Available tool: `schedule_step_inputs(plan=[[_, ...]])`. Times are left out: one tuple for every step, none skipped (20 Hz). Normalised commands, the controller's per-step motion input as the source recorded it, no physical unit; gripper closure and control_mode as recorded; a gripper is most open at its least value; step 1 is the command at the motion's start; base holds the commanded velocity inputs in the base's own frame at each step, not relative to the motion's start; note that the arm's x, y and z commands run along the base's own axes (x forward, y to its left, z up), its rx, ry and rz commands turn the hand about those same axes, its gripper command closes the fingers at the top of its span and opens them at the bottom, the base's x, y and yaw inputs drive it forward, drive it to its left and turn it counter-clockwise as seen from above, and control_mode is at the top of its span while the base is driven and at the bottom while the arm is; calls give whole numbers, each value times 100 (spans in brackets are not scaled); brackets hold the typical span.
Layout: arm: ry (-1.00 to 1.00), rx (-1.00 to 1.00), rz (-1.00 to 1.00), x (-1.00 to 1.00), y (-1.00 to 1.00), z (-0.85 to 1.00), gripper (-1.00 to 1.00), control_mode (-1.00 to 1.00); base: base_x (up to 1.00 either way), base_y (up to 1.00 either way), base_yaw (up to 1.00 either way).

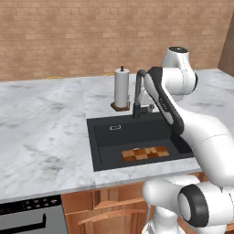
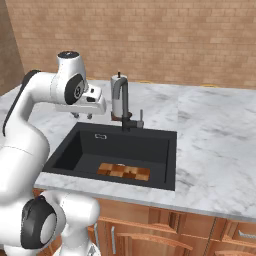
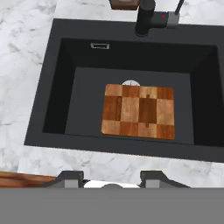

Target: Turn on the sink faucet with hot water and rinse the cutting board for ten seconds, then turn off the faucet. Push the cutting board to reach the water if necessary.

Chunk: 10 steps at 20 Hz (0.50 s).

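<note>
The cutting board [image 3: 138, 111], checkered wood, lies flat on the floor of the black sink [image 3: 87, 87], toward its front and right [image 1: 145, 153] [image 2: 124, 171]. Its far edge overlaps the pale drain mark [image 3: 130, 82]. The sink faucet [image 1: 139, 91] [image 2: 122, 97] stands at the back rim, with its base [image 3: 146, 17] and side lever [image 3: 177, 8] at the top of the hand view. My gripper [image 2: 82, 115] [image 3: 112, 178] hovers open and empty above the sink's front left, well clear of board and faucet. The water is out of view.
A white paper-towel roll [image 1: 121, 89] [image 2: 116, 95] stands on the marble counter [image 1: 45, 128] just behind the faucet. A stove panel [image 1: 27, 208] sits at the lower left, and wooden cabinet fronts [image 2: 165, 230] run below the counter. A brick wall backs the counter.
</note>
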Motion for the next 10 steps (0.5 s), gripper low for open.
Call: schedule_step_inputs(plan=[[0,0,0,-4,0,0,-100,-100,0,0,0],[0,0,0,-16,0,0,-100,-100,0,0,0],[-3,0,0,-29,-11,-1,-100,-100,0,0,0],[-4,0,0,-41,-28,-1,-100,-100,0,0,0],[-3,0,0,-49,-39,-5,-100,-100,0,0,0],[-1,0,0,-45,-48,-2,-100,-100,0,0,0],[-1,0,0,-41,-56,-4,-100,-100,0,0,0],[-3,1,0,-37,-64,-8,-100,-100,0,0,0],[-4,2,0,-35,-69,-11,-100,-100,0,0,0],[-5,0,0,-31,-62,-18,-100,-100,0,0,0]])
